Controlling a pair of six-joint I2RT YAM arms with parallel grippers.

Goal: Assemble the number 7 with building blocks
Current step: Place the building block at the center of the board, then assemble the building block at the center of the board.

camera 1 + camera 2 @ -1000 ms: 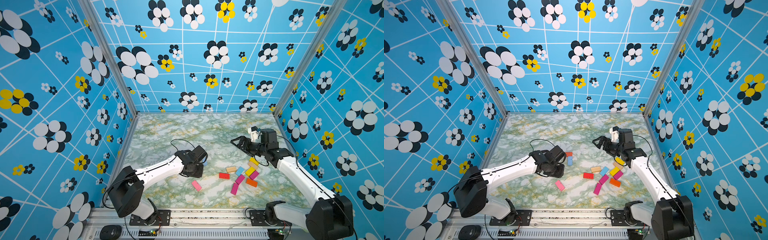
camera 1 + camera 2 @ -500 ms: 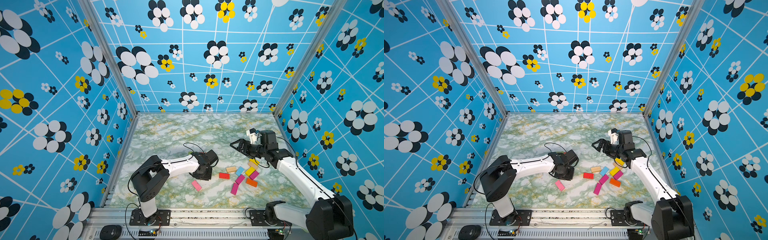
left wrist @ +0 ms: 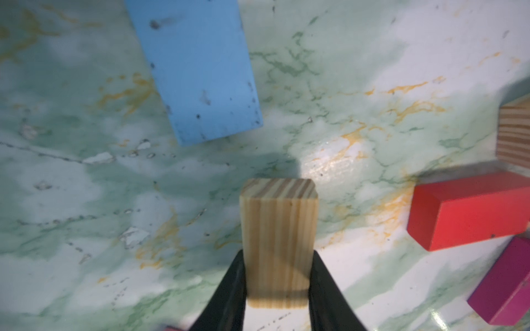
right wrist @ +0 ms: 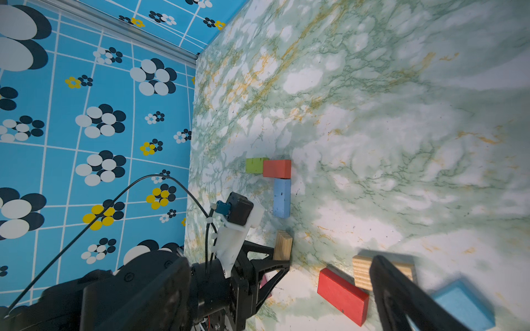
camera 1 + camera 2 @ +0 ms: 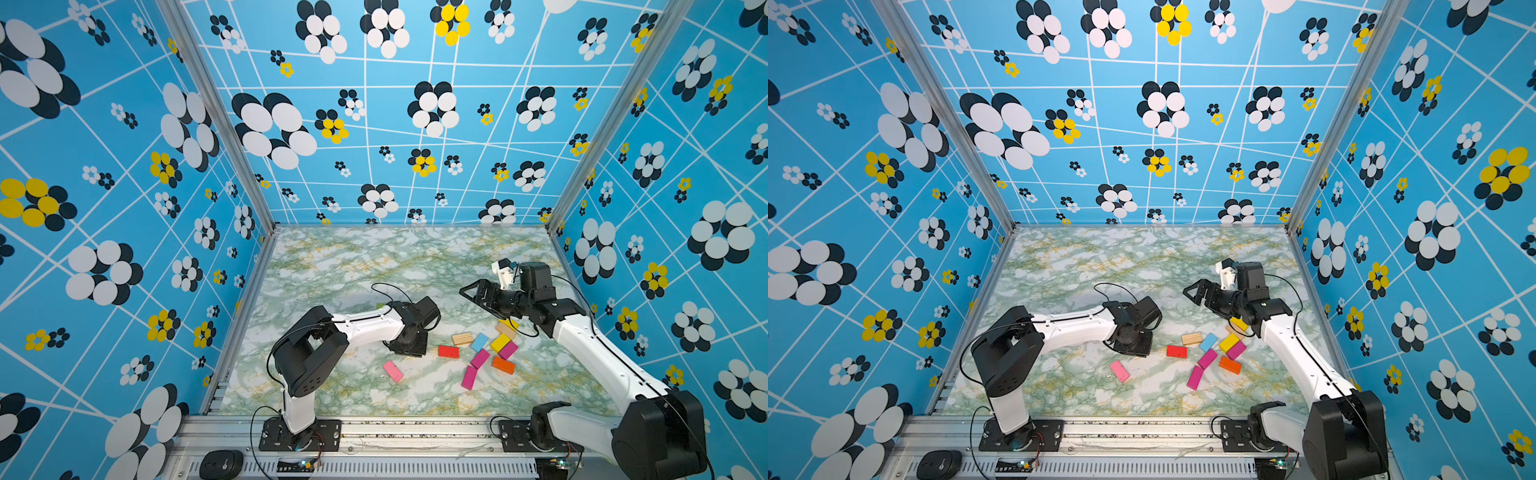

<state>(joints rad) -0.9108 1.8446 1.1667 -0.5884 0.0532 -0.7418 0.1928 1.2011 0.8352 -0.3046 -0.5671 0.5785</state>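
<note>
left gripper clamps the striped wood block between nearly closed fingers and now sits closer to the red block. right gripper remains wide open, empty, unmoved.

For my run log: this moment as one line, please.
left end effector: shut on wood block, near light blue block | right end effector: open, empty | also laid: green block, red block

Your number 7 is part built: a green block and a red block lie flat end to end, and a light blue block runs from the red one's side. A striped wood block sits on edge in line with it, with a gap between. The loose blocks lie scattered nearby.
</note>
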